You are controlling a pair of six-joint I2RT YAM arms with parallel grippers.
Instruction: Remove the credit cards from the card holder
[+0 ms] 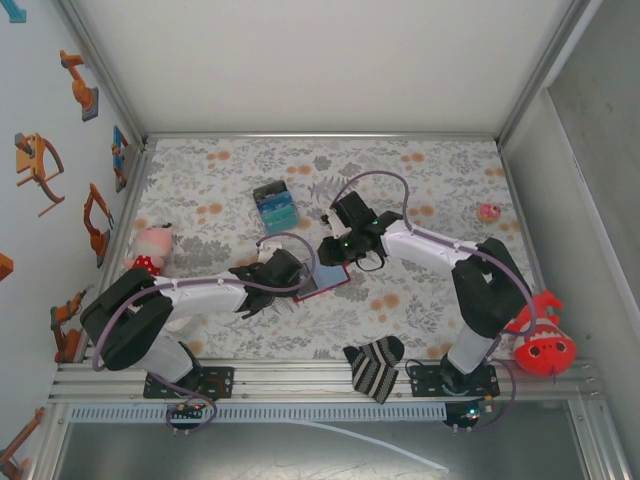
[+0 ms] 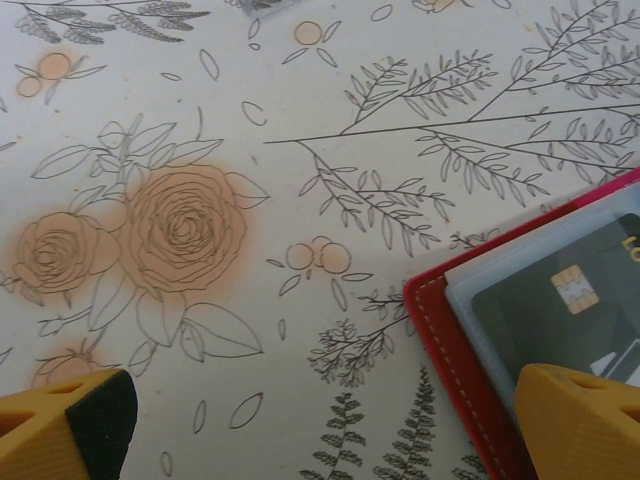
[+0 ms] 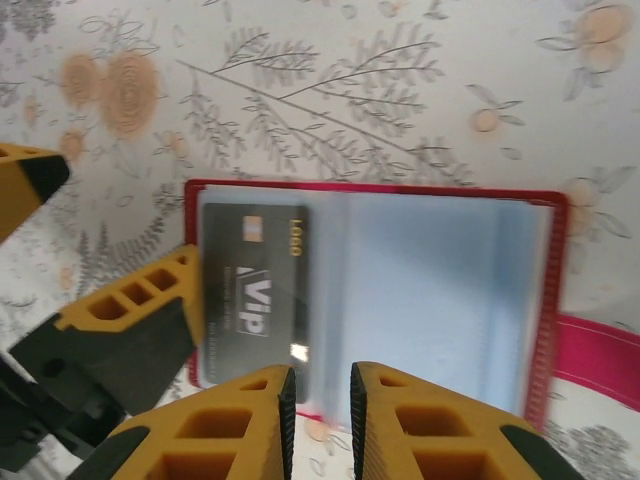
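The card holder (image 1: pixel 328 279) lies open and flat on the flowered tablecloth (image 1: pixel 430 180), near the middle of the table and between the two grippers. In the right wrist view its red rim frames a blue-grey inside (image 3: pixel 430 290). A dark card (image 3: pixel 255 290) with a chip and the letters VIP sits in the slot on the left-hand side of that picture. The left wrist view shows the same dark card (image 2: pixel 560 300) under a clear sleeve, beside the stitched red edge of the card holder (image 2: pixel 440 340).

The left gripper (image 2: pixel 320 400) is spread wide. One yellow finger (image 2: pixel 580 420) is over the corner of the card holder and the other is off it, above bare cloth. The right gripper (image 3: pixel 318 375) hangs at the opposite long edge, near the holder's middle. Its fingers (image 3: pixel 240 420) are drawn almost together, leaving only a thin slit. A bit of red rim shows through it, but I cannot tell whether they pinch that rim.

A stack of cards (image 1: pixel 275 207), teal to light blue, lies farther back on the cloth, apart from the card holder. A striped sock (image 1: pixel 375 367) lies at the near edge between the arm bases. A red plush fish (image 1: pixel 540 345) is at the right, a pink toy (image 1: pixel 150 248) at the left and a small pink ball (image 1: pixel 489 212) at the far right.
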